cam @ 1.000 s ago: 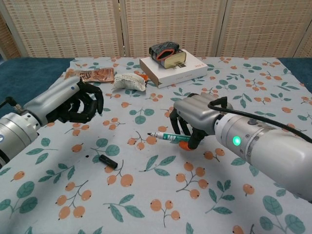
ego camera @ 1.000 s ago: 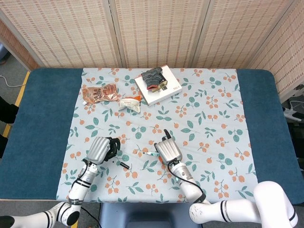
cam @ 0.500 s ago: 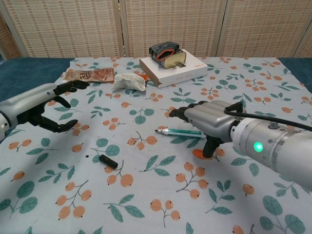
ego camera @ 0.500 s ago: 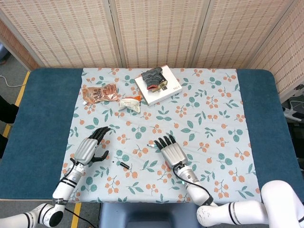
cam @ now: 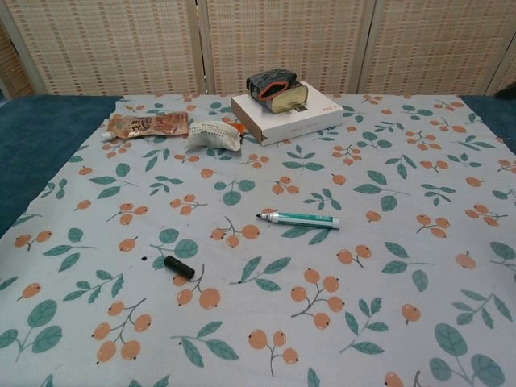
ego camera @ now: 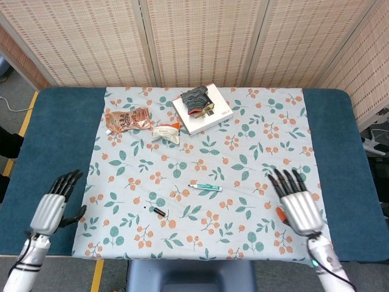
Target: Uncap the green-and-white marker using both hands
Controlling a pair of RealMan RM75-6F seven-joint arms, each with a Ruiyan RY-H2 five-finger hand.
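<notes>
Marker (cam: 301, 218) lies uncapped mid-desk, black cap (cam: 179, 267) apart toward the near edge. Left hand (ego camera: 50, 205) and right hand (ego camera: 298, 205): fingers spread, empty. Marker likely light, stiff, slippery, prone to rolling; grip mid-barrel.

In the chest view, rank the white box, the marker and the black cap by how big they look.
1. white box, largest, though it lies farthest from the camera
2. marker
3. black cap, smallest, though it lies nearest
</notes>
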